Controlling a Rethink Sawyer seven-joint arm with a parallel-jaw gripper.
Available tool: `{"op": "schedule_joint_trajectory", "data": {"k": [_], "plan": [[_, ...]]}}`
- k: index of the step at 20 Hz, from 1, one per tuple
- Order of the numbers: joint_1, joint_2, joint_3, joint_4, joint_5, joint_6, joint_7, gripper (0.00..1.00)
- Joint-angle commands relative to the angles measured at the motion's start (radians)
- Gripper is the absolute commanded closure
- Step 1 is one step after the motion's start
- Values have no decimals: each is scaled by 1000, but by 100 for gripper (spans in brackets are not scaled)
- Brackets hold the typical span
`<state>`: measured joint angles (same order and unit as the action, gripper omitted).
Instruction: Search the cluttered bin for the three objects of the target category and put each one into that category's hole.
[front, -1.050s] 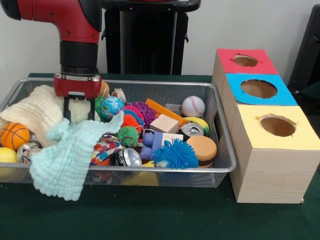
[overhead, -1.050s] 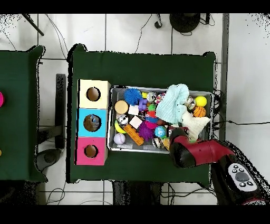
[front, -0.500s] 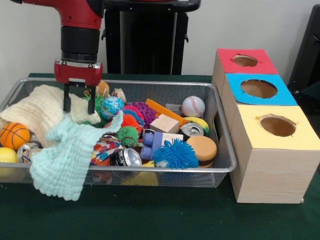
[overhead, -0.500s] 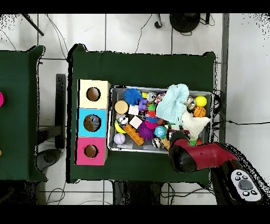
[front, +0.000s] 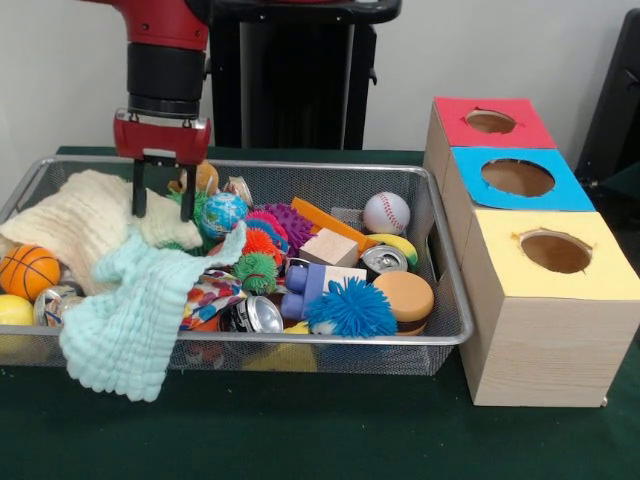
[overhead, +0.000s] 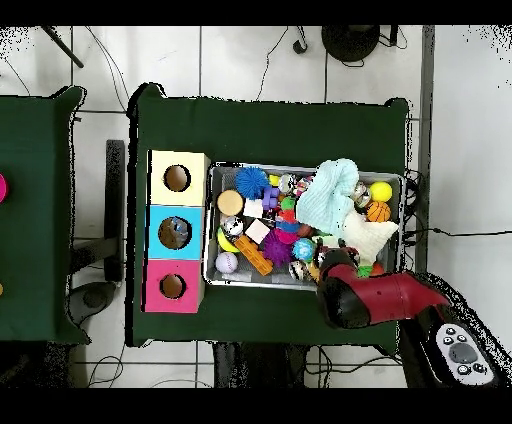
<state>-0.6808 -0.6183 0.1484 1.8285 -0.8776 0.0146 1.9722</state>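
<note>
My gripper (front: 162, 207) hangs open and empty over the back left of the wire bin (front: 300, 342), just above a cream cloth (front: 80, 215). Around it lie a globe ball (front: 222, 212), a baseball (front: 386, 212), a small basketball (front: 28, 271), a yellow ball (front: 14, 310), a blue spiky ball (front: 352, 307), two cans (front: 384, 260) (front: 255, 314) and a wood block (front: 329, 247). A mint cloth (front: 135, 310) drapes over the front rim. In the overhead view the red arm (overhead: 350, 290) hides the gripper.
Three wooden boxes with round holes stand to the right of the bin: red top (front: 490, 122), blue top (front: 517, 178), yellow top (front: 556, 250). From overhead they line the bin's (overhead: 305, 167) left side, yellow (overhead: 177, 178) at the top.
The gripper has risen a little inside the bin, off the cream cloth, and shifted slightly to the right in the front view. It stays open and carries nothing.
</note>
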Motion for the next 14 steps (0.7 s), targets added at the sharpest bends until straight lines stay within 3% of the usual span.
{"op": "schedule_joint_trajectory", "data": {"k": [1, 8, 14], "plan": [[65, 76, -53, -68, -25, -6, 63, 0], [46, 133, -72, -126, -49, -30, 34, 0], [0, 86, -55, -109, -62, 18, -15, 0]]}}
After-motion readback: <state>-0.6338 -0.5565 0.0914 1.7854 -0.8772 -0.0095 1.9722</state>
